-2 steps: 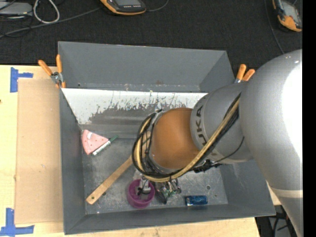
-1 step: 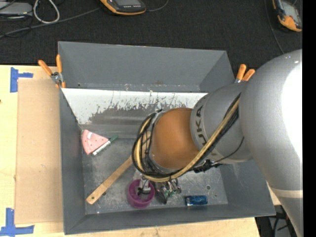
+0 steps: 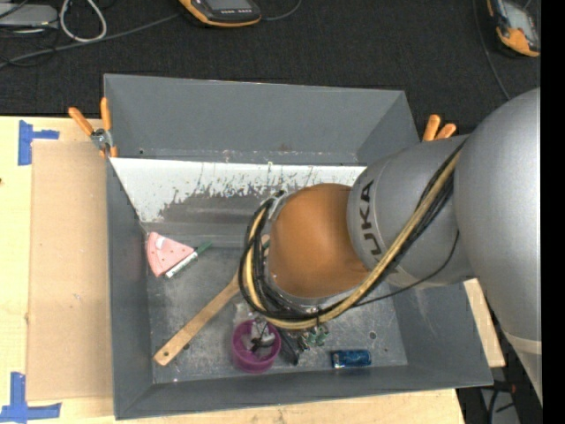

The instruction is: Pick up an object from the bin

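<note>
The arm [image 3: 415,210] is reaching into the grey bin [image 3: 256,117] from the right. Its rounded orange cover [image 3: 313,241] and looped cables [image 3: 250,268] are hanging over the middle of the floor. The gripper [image 3: 262,336] is pointing down near the front wall, right at a small purple cup [image 3: 245,353] that is standing with its open side up. The gripper's tip is sitting over the mouth of the cup. It is not clear whether it is dipping inside or only touching the rim. Whether the gripper is spread apart or drawn together cannot be told, since the wrist is hiding most of it and its dark parts are blending together.

A wooden stick [image 3: 199,318] is lying slantwise just left of the cup, with 1 end near the front left and the other running under the wrist. A pink wedge [image 3: 166,254] with a green edge is lying well apart at the left. A small blue thing [image 3: 350,358] is lying near the front, to the right of the cup. A little green bit [image 3: 316,332] is showing just beside the gripper.
</note>
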### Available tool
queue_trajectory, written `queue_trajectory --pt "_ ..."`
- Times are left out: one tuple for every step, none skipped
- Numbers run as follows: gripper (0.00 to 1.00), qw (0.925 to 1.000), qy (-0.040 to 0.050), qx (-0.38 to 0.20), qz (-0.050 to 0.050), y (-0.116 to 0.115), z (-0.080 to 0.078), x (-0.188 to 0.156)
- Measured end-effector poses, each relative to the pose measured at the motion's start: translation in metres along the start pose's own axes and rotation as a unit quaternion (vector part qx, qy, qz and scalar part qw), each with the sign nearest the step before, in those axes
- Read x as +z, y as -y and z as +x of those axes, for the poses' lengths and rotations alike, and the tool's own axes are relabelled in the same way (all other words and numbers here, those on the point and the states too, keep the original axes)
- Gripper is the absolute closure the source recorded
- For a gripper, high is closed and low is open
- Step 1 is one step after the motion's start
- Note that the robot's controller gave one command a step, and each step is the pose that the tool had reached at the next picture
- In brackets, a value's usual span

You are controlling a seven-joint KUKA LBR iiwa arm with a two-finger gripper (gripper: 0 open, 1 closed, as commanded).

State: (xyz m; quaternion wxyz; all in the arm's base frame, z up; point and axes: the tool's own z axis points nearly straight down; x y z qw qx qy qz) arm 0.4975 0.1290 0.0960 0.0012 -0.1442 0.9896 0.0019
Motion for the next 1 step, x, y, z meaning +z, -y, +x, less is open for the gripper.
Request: queue_trajectory --pt "1.00 0.9987 -0.0006 -0.050 -0.001 0.0067 0.0040 -0.0795"
